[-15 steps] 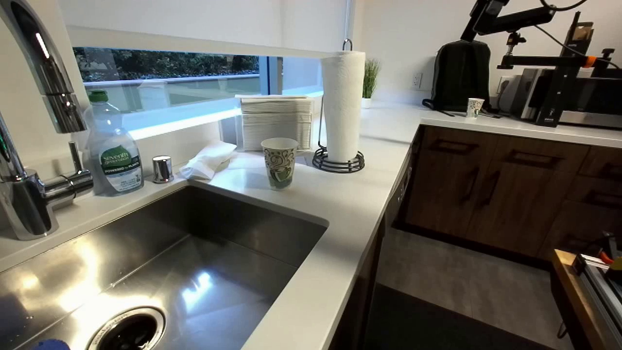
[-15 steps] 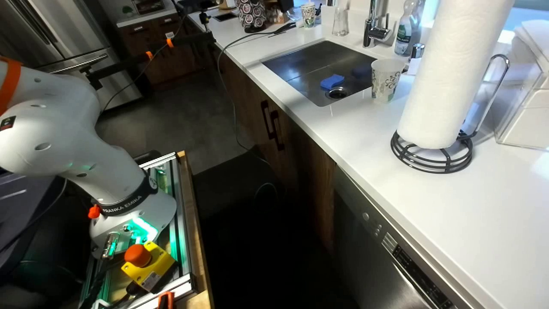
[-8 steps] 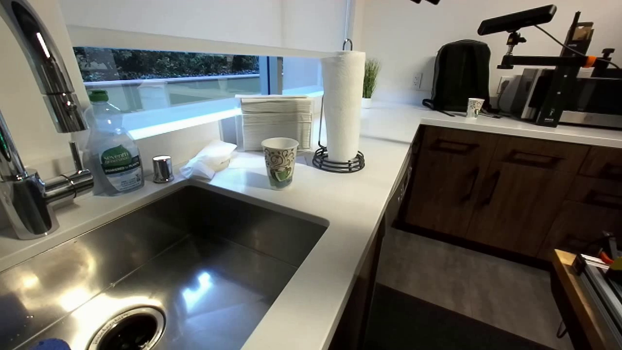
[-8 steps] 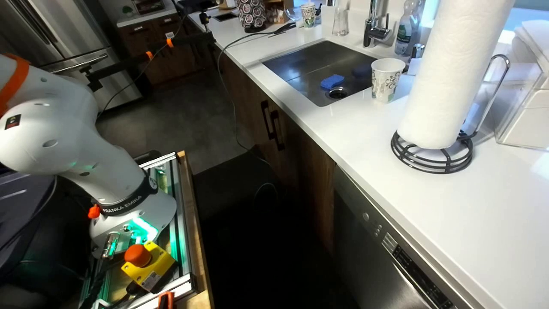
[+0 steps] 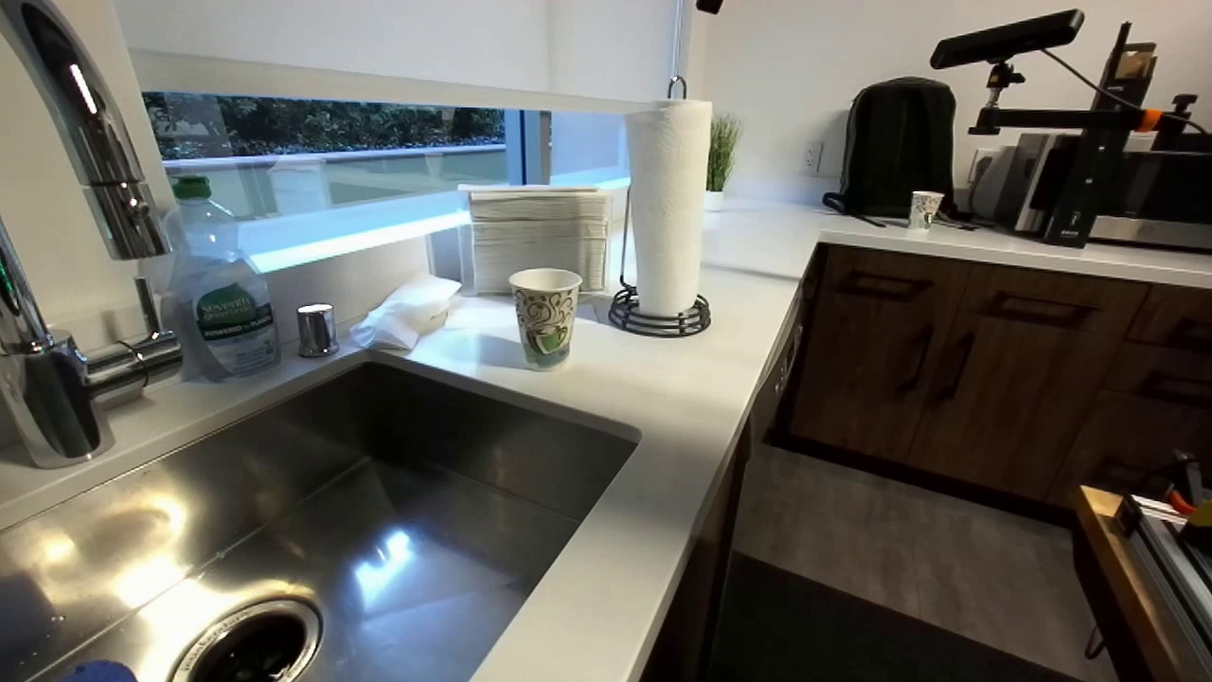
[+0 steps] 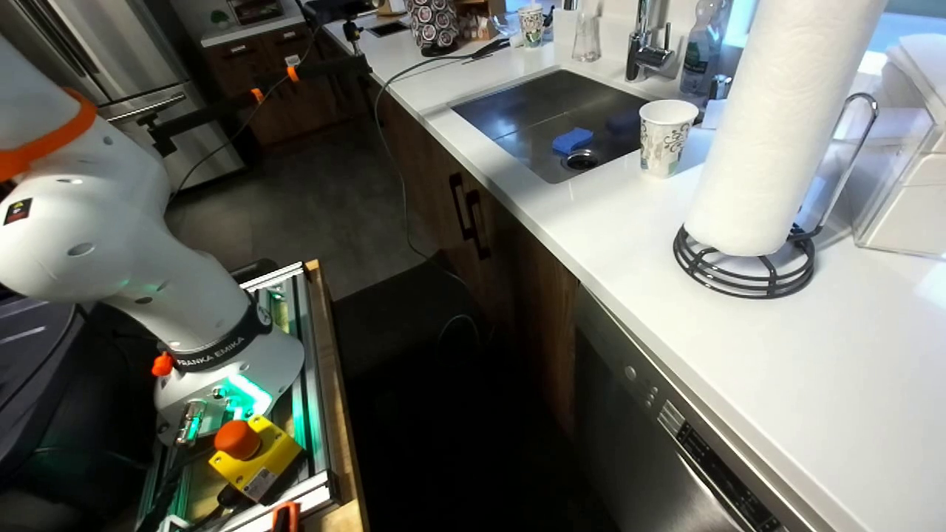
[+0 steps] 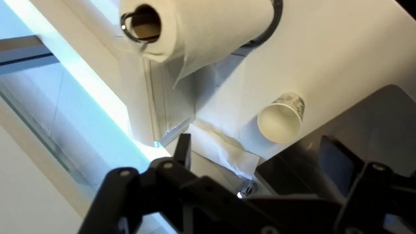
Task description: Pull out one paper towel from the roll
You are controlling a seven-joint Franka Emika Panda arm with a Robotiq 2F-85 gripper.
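Note:
The roll (image 5: 668, 208) stands upright as a tall white cylinder on its black wire holder (image 6: 745, 277), in both exterior views. In the wrist view the roll (image 7: 224, 26) lies across the top, its hollow core facing the camera. A loose corner of the paper towel (image 7: 192, 60) hangs away from the roll there. My gripper (image 7: 259, 155) is open at the bottom of the wrist view, its two fingers wide apart with nothing between them. The roll is beyond the fingertips, not touched. At the top edge of an exterior view a small dark part shows, too little to identify.
A patterned paper cup (image 5: 546, 317) stands between the roll and the steel sink (image 6: 517, 129). Behind are stacked white napkins (image 5: 538, 242) and a folded white paper (image 5: 407, 313). A soap bottle (image 5: 227, 294) and the faucet (image 5: 95, 379) line the sink's far side.
The black gripper parts at the upper right of an exterior view have risen out of frame; a dark bit at its top edge has shifted left. The arm's orange band has moved right.

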